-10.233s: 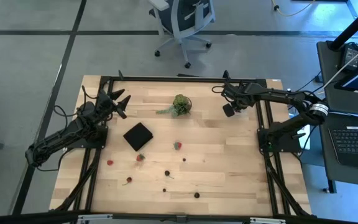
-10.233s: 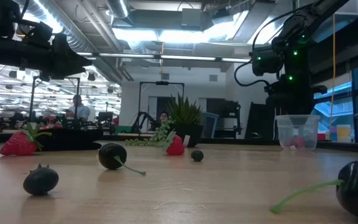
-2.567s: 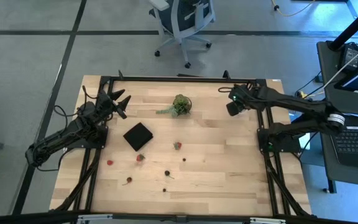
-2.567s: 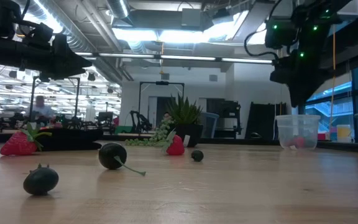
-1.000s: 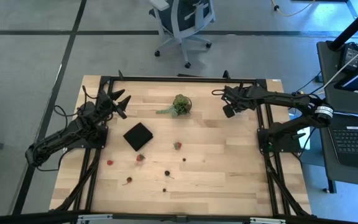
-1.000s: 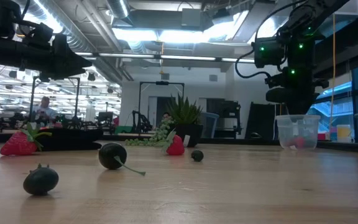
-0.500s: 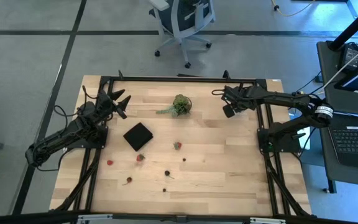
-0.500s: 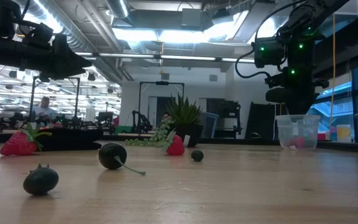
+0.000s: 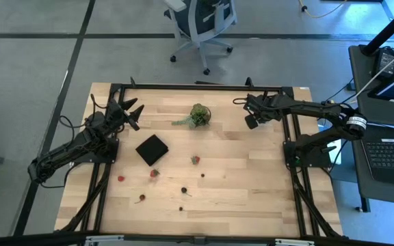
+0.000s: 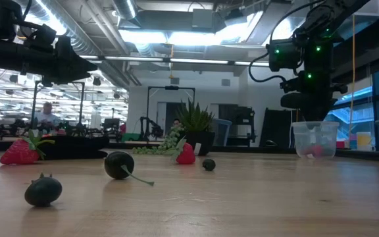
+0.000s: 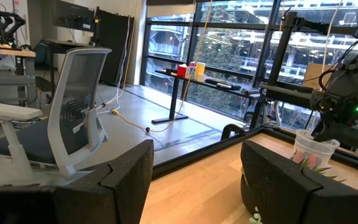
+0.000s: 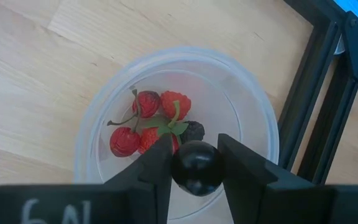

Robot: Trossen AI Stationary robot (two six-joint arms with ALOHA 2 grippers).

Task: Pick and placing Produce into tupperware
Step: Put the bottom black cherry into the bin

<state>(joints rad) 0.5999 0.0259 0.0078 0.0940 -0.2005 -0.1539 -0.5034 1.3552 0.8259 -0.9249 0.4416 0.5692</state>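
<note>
Round translucent whitish plastic tub point(image 12: 179, 134) holding glossy red and dark berries point(image 12: 151, 127); directly above it, right gripper point(image 12: 194, 163), jaws pinching a smooth black round berry point(image 12: 196, 167); left gripper point(image 9: 130, 111) far across the tabletop, jaws spread.

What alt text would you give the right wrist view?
The right pincer holds a dark round berry directly above the translucent round tub, which already contains several red berries and one dark one, on a light wooden table.

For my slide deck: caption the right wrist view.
Right pincer holding a dark berry above the translucent tub, which already contains red and dark berries.
</note>
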